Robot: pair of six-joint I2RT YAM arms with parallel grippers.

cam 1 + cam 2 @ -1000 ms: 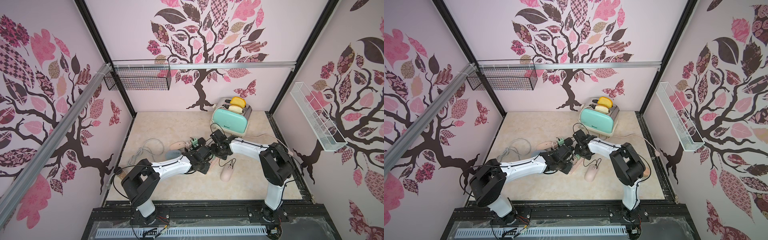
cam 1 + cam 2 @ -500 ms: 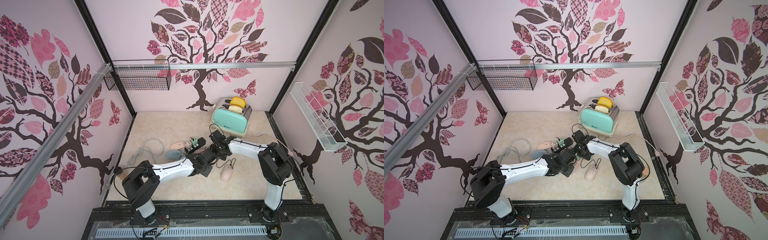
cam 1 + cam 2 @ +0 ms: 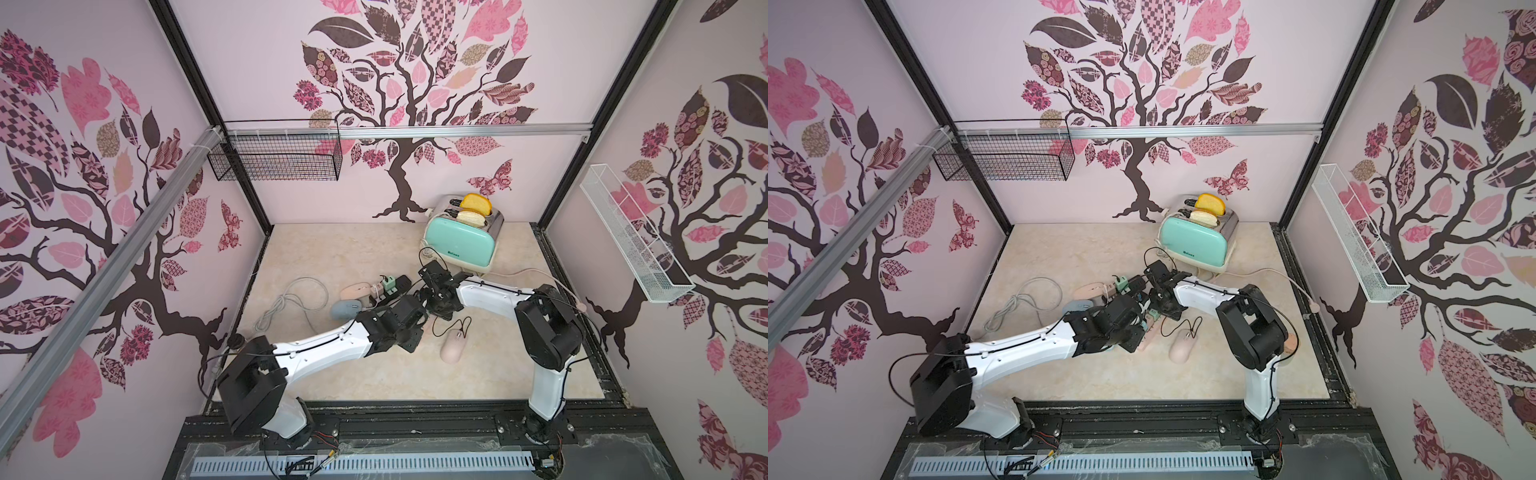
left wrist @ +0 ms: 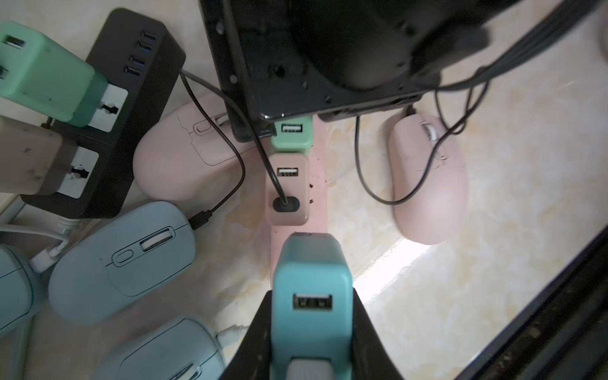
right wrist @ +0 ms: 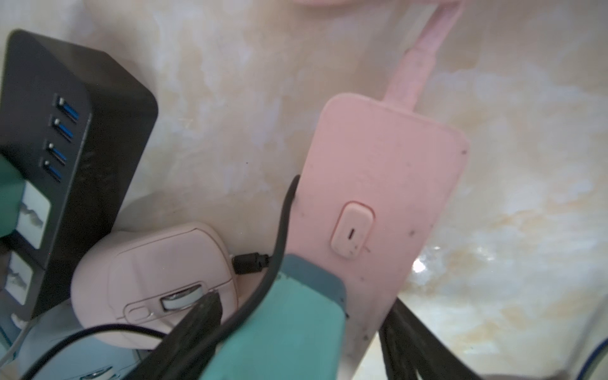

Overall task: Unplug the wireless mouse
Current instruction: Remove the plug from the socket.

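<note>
The pink wireless mouse (image 5: 154,273) (image 4: 184,154) lies beside a black power strip (image 4: 131,108), with a black plug (image 5: 250,262) at its front. A black cable (image 4: 285,203) is plugged into the pink adapter (image 4: 288,190) on the pink power strip (image 5: 378,184). My left gripper (image 4: 311,311) is shut on the teal adapter (image 4: 312,276) on that strip. My right gripper (image 5: 302,312) is open, its fingers (image 5: 200,312) straddling the mint adapter (image 5: 283,335) (image 4: 292,133) and the strip's edge. In both top views the two wrists (image 3: 415,307) (image 3: 1142,307) meet over the strip.
A blue mouse (image 4: 121,260) has another black plug (image 4: 200,219) at its nose. A wired pink mouse (image 3: 453,348) (image 4: 427,184) lies to the right, its cord looping beside the strip. The mint toaster (image 3: 461,243) stands behind. A grey cable coil (image 3: 291,307) lies to the left.
My left arm has drawn back at the elbow, its gripper still over the pink strip. My right gripper has stayed over the adapters, with its jaws a little wider.
</note>
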